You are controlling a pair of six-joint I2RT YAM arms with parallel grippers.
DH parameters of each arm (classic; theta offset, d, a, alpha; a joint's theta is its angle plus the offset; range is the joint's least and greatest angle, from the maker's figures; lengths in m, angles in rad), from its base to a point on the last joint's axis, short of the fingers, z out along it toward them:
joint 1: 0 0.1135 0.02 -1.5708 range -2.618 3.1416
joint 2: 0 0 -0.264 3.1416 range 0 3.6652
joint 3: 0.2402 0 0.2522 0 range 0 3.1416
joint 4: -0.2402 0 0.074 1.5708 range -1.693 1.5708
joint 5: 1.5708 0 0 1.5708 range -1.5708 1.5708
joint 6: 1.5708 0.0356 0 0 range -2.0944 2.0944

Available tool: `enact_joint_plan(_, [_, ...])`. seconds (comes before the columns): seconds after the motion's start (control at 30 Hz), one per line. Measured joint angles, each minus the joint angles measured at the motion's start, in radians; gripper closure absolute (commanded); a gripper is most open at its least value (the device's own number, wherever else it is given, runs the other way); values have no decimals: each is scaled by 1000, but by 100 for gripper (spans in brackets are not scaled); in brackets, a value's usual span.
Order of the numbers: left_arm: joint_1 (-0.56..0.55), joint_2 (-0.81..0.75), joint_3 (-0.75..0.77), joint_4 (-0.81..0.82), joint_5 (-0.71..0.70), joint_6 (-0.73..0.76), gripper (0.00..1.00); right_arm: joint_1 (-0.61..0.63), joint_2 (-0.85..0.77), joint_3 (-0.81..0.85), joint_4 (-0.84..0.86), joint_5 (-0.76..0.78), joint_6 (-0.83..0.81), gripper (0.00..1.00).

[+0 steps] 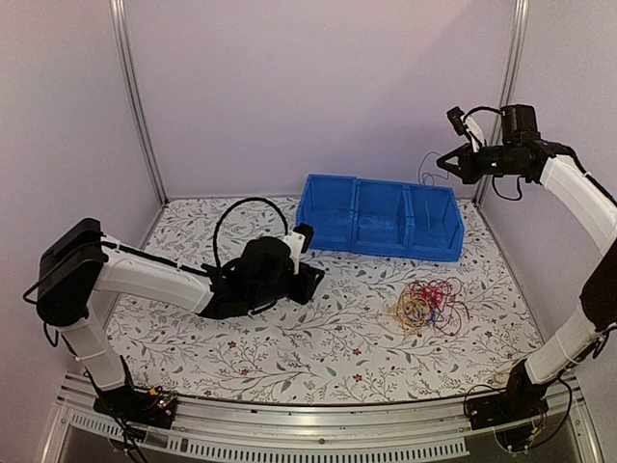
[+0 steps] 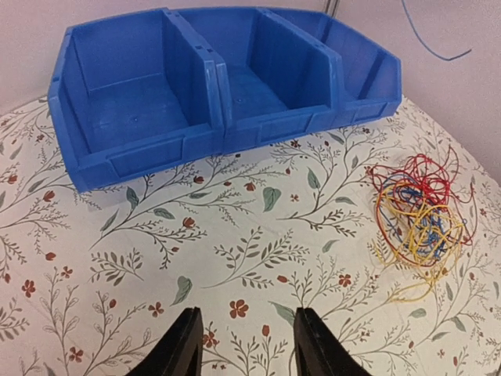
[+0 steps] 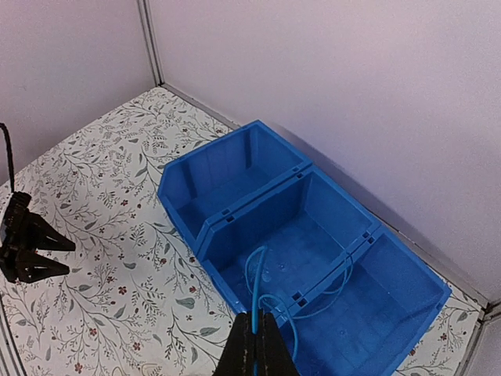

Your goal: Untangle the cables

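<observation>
Overhead, the right hand [image 3: 254,348] was pinched fully shut on a single blue wire [image 3: 254,286], which hung from its tips in a slack curl over the right compartment of the blue bin [image 3: 196,227], a rigid moulded-plastic tray with three open sections. The left hand [image 2: 244,345] sat low over the surface [image 2: 258,251], its jaws partly apart with nothing between them. Off to its right, in front of the bin's right end, lay the rest of the cables [image 2: 419,211]: a loose nest of thin red, yellow and blue loops on the matte floral print. They looked light, limp and a little springy, with smooth insulation likely to slip. An outlying loop at the nest's rim seemed a better hold than the dense middle, where one pull would probably drag everything.
</observation>
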Motion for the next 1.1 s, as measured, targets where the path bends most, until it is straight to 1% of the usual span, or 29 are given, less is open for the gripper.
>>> enact_joint_plan(0.23, [-15, -43, -5, -51, -8, 15, 59, -37, 130, -6, 67, 82, 4, 100])
enact_joint_plan(0.43, [-25, -43, -5, -63, -19, 21, 59, -48, 293, 10, 106, 162, -12, 99])
enact_joint_plan(0.5, [-31, -43, -5, -66, -16, 22, 58, -48, 351, 33, 103, 185, -17, 73])
enact_joint_plan(0.53, [-33, -43, -5, -69, -14, 23, 58, -48, 381, 49, 102, 200, -15, 62])
enact_joint_plan(0.57, [-36, -43, -5, -72, -12, 24, 57, -48, 397, 56, 102, 206, -11, 58])
enact_joint_plan(0.6, [-38, -43, -5, -76, -10, 26, 57, -48, 409, 60, 99, 211, -16, 56])
enact_joint_plan(0.73, [-44, -43, -4, -95, 9, 34, 56, -48, 395, 45, 94, 214, -16, 54])
enact_joint_plan(0.87, [-50, -31, 25, -121, 56, 55, 56, -48, 278, -85, 101, 202, -40, 54])
enact_joint_plan(0.97, [-60, 14, 89, -129, 96, 71, 56, -48, 164, -193, 92, 176, -69, 58])
enact_joint_plan(1.0, [-63, 30, 109, -130, 113, 76, 56, -48, 136, -246, 86, 152, -86, 60])
enact_joint_plan(1.1, [-67, 93, 177, -143, 179, 93, 56, -48, 17, -336, 60, 82, -140, 65])
